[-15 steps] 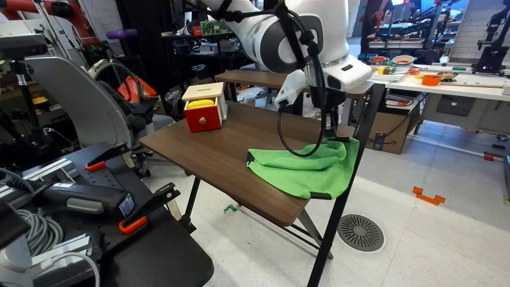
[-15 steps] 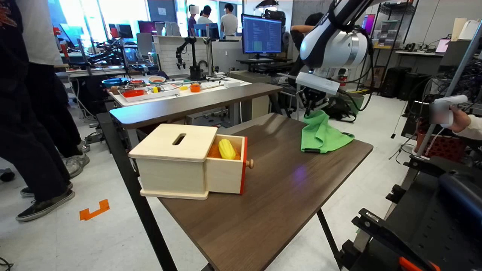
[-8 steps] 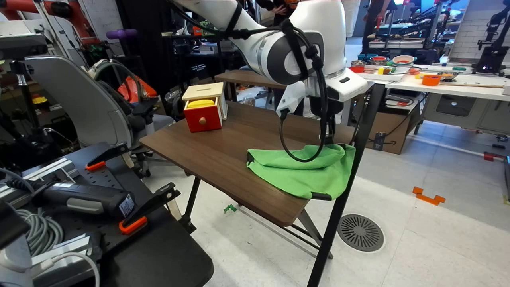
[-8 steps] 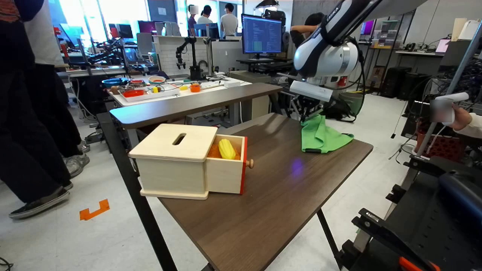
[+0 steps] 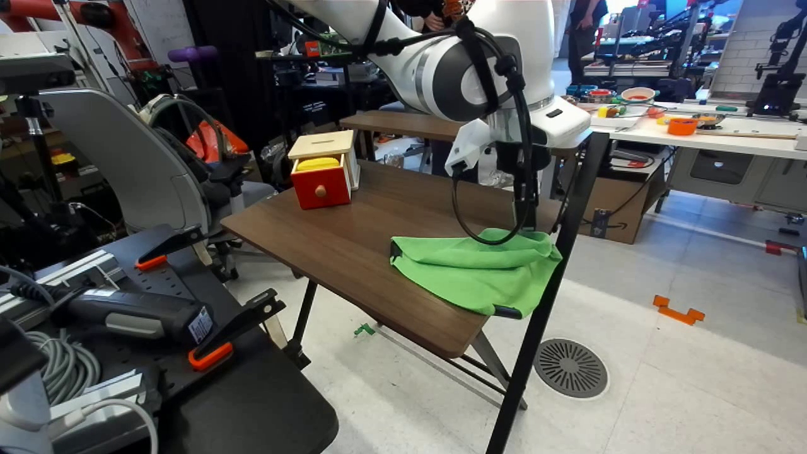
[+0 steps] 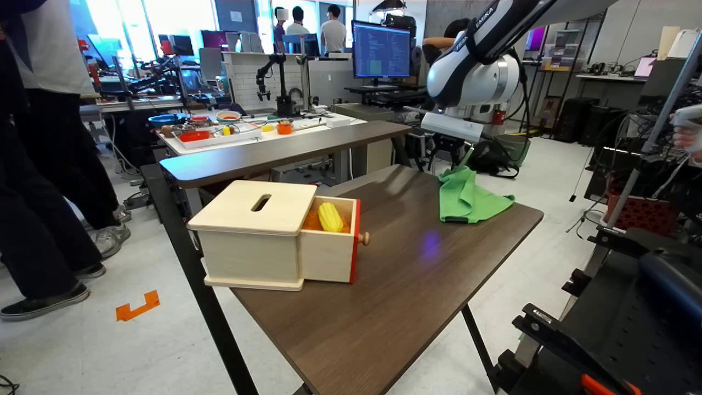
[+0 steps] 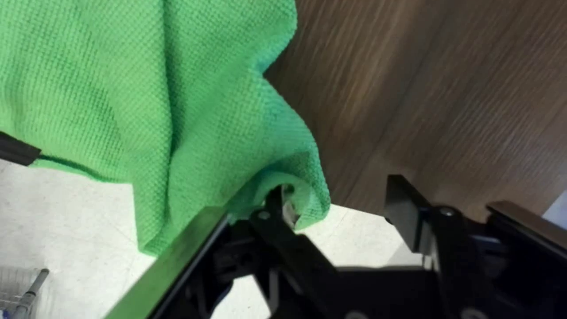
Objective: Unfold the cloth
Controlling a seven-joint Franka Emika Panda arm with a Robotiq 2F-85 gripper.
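Observation:
The green cloth [image 5: 479,274] lies part-folded at one end of the brown table, dark patches on its corners. One corner juts past the table edge in an exterior view. Folds run along the cloth [image 7: 208,110] in the wrist view, and its near part reaches over the edge above the floor. My gripper [image 7: 336,188] stands with its jaws wide apart at this edge. Cloth curls round one of the fingers [image 7: 275,204]; the space between the jaws shows only table and floor. In an exterior view my gripper [image 5: 526,222] is right above the cloth, its tips partly hidden.
A wooden box [image 6: 249,255] with a red-fronted drawer [image 5: 321,188] pulled out stands at the table's opposite end, a yellow object [image 6: 330,217] inside. A dark slanted table leg [image 5: 548,296] rises beside the cloth. A black cart [image 5: 252,378] with clamps stands near the table.
The gripper first came down with the cloth's raised edge, then its jaws spread and let go. The cloth's lifted part has sunk lower, and the gripper has come down slightly overall.

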